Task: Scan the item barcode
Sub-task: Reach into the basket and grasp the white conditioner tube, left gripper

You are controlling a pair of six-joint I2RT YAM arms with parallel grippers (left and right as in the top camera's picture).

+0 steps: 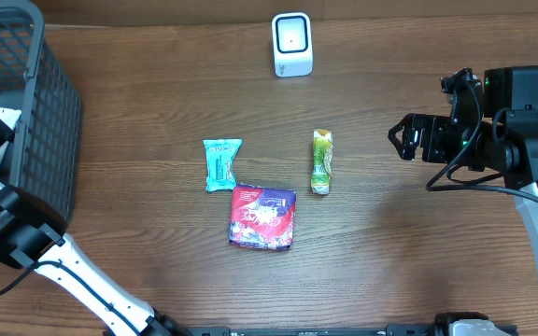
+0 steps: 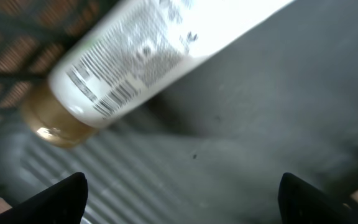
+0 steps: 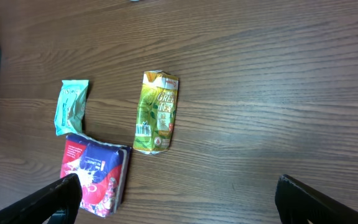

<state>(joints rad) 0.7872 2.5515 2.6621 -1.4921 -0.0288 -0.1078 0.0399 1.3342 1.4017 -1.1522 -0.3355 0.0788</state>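
A white bottle (image 2: 148, 56) with a tan cap (image 2: 55, 121) lies tilted inside the dark plastic basket (image 1: 49, 140), blurred in the left wrist view, its barcode (image 2: 120, 96) turned up toward the camera near the capped end; whether it rests on the basket's floor cannot be told. The left gripper (image 2: 188, 199) hangs inside the basket just beside the bottle, jaws spread wide and gripping nothing, the bottle lying clear of both fingertips. Outside the basket, on the wooden table (image 1: 418, 271), a teal packet (image 1: 221, 163) is the nearest item to it, with a red packet (image 1: 262, 217) just beyond and almost touching the teal one, and a green tea pouch (image 1: 321, 161) farther out again. The white scanner (image 1: 292, 44) stands upright well apart from the basket, about as far out as the pouch. Farthest from the basket, the right gripper (image 3: 188, 196) hovers above bare wood, jaws fully parted and empty.
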